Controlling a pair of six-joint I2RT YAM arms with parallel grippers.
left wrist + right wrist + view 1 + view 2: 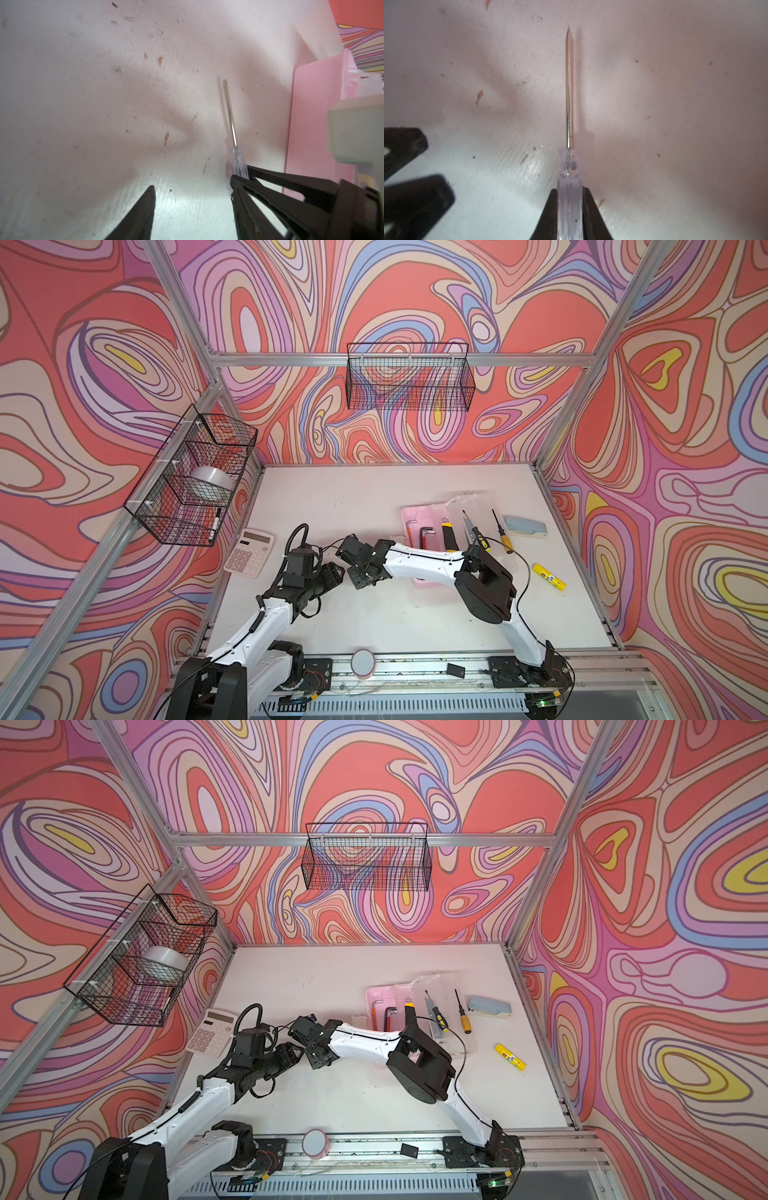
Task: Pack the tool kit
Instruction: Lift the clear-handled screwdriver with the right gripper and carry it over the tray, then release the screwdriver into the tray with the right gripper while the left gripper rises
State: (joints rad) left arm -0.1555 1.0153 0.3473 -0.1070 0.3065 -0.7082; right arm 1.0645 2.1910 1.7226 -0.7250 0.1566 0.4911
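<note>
In both top views I see a white worktop [374, 497] [332, 969], a little dirty, closed in by walls with a swirling red, lilac and yellow pattern [415, 294] and by a silver metal frame [332, 359]. A pink plastic tool case with a clear lid [409, 516] [372, 996] lies open, right of the middle. Both arms meet just to the left of it, and the small tool is hidden under the wrists there.

In the left wrist view the worktop is scratched and has some orange specks [166, 138]. The slim screwdriver with a clear plastic handle [230, 116] is low over the worktop. Its long axis is about parallel with the pink wall of the case beside it. The left jaws stand wide apart, with nothing between them.

In the right wrist view the right jaws pinch the clear handle from both sides. The steel shaft [569, 93] points straight away from them, in line with them, and its tip is over bare worktop. I cannot tell whether the tip touches the surface.
</note>
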